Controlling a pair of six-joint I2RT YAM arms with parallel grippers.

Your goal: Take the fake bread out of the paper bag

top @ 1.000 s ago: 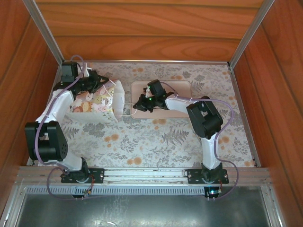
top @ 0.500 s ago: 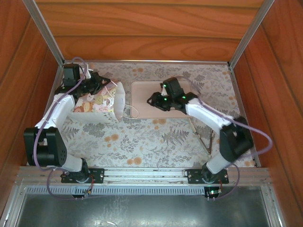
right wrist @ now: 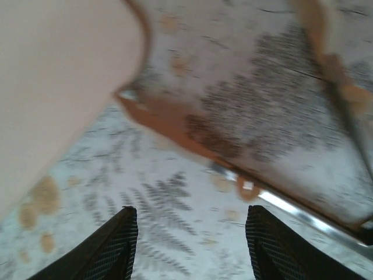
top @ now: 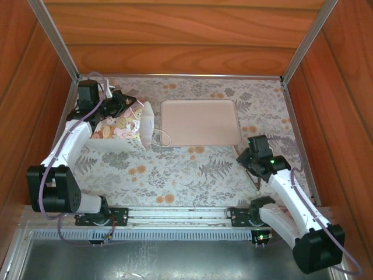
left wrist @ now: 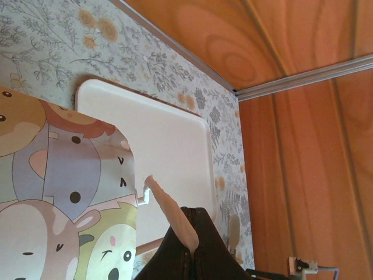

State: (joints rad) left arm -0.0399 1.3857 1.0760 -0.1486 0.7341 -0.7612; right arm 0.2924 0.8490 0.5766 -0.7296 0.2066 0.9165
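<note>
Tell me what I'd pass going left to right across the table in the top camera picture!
Bag → tray → right gripper.

Nothing legible is presenting itself for record: no text, label, brand mark, number or sign; the paper bag is displaying printed cartoon faces only, with no lettering among them.
</note>
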